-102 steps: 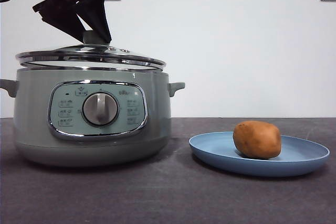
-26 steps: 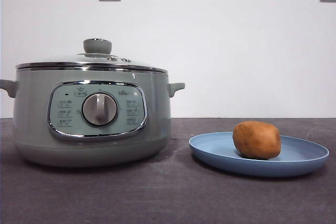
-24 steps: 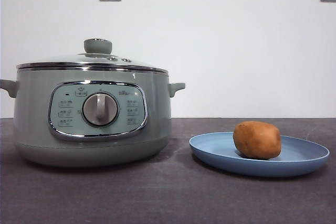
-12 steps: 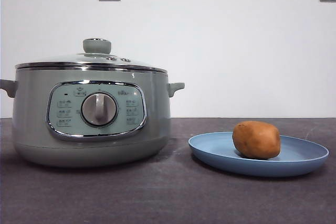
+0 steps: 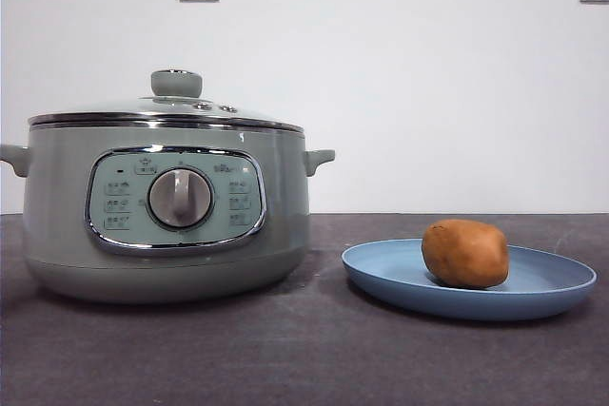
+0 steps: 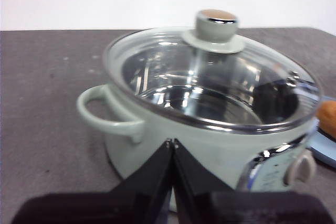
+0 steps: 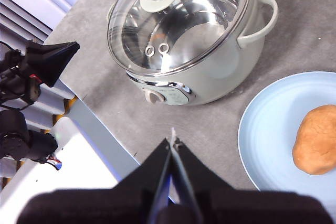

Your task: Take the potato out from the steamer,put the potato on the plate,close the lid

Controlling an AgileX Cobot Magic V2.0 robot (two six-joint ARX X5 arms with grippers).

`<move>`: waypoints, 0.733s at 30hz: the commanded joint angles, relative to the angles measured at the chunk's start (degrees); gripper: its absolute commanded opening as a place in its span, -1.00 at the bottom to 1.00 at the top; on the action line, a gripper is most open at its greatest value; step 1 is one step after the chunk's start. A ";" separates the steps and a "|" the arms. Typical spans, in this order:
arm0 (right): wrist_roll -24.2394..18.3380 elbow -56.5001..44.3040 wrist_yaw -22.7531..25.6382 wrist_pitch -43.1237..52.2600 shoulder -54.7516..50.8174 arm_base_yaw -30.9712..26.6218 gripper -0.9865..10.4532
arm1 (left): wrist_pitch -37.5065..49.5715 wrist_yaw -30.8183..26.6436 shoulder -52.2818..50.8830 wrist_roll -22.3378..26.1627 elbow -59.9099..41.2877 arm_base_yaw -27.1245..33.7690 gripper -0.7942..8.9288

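With the lid (image 5: 166, 109) seated on the steamer (image 5: 162, 206) and the potato (image 5: 465, 253) on the plate (image 5: 552, 284), both claws, left (image 6: 172, 142) and right (image 7: 172, 139), hang closed, empty and well clear.

you see the lid (image 5: 166, 111) seated on the steamer (image 5: 166, 206), and the potato (image 5: 465, 253) resting on the blue plate (image 5: 381, 273) beside it.

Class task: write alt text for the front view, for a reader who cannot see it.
A pale green steamer with its glass lid closed stands on a dark table; beside it a potato rests on a blue plate. No arm is in view.
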 commanded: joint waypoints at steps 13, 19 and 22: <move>-0.44 -0.22 -0.04 0.31 0.09 -0.04 -0.83 | 4.33 -0.26 -4.87 -2.67 -7.34 3.06 -0.84; -0.44 -0.22 -0.04 0.31 0.09 -0.04 -0.83 | 4.00 -0.28 -8.26 -3.72 -9.29 3.06 -0.84; -0.44 -0.22 -0.04 0.31 0.09 -0.04 -0.83 | 2.56 -0.39 -9.22 -3.72 -9.35 3.06 -0.84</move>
